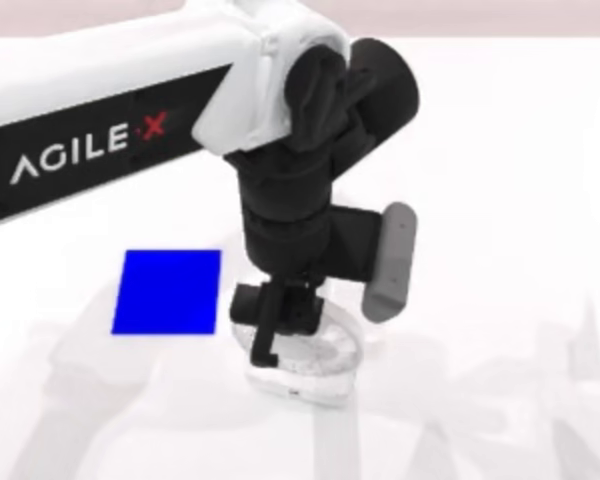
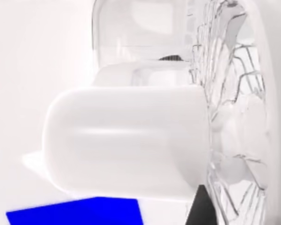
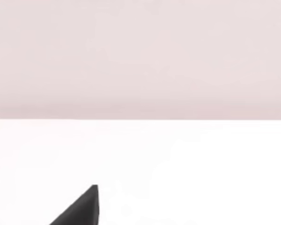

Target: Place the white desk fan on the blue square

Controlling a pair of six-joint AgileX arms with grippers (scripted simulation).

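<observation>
Right up close to the overhead camera is the left arm (image 1: 130, 110), a thick white-and-black limb with AgileX lettering, reaching in from the top view's left edge across the white table (image 1: 500, 200) and then bending straight down at its black wrist. A grey oblong camera pod (image 1: 388, 262) hangs off the wrist's right side. At the bottom of that wrist sits the left tool (image 1: 272, 325), black, pointing down onto the white desk fan (image 1: 300, 360), a small pale fan with a round wire grille in a white ring. One black finger (image 1: 263, 330) runs down over the fan's near edge; the other is hidden behind the wrist, so whether the tool has actually clamped on the fan I cannot tell.

From the left wrist view, the fan fills the picture: a smooth white rounded housing (image 2: 126, 140) in the middle and the silvery wire grille (image 2: 234, 117) seen edge-on beside it. A dark finger tip (image 2: 201, 208) shows just by the grille.

The fan sits just right of the flat bright blue square (image 1: 168, 292) in the top view, near it but off it. The square lies bare.

The right arm is outside the top view; its wrist view shows only table, a pinkish backdrop and a dark wedge (image 3: 82, 208) of its own tool.
</observation>
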